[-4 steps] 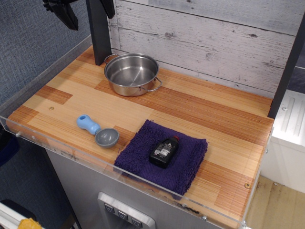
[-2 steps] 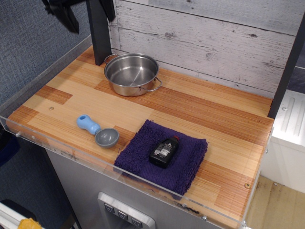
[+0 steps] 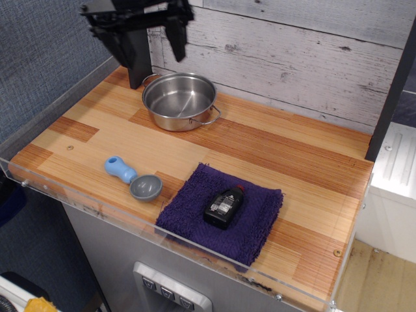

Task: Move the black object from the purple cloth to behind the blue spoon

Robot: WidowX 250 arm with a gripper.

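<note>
Gripper (image 3: 148, 40): black, high at the upper left of the frame, above the far left corner of the table and above the steel pot (image 3: 179, 100). Two fingers (image 3: 177, 38) point downward and stand well apart, with open air between them; the pincer is wide and holds nothing. It touches no item on the table. A dark vertical post partly overlaps it, so the finger on the left is hard to trace.

Black object (image 3: 225, 207): small flat bottle, lying flat near the middle of the purple cloth (image 3: 221, 212), its dark red cap pointing toward the back wall. White-grey label on its upper face; the print is too small to read.

Purple cloth: fuzzy, folded square, at the front edge of the table, right of centre.

Blue spoon (image 3: 132, 178): lies on the wood just left of the cloth, light-blue handle to the left, grey bowl to the right, near the cloth's edge but apart from it.

Steel pot: two handles, empty, at the back of the table (image 3: 286, 149), well apart from spoon and cloth.

No brand or writing can be read on any item.
</note>
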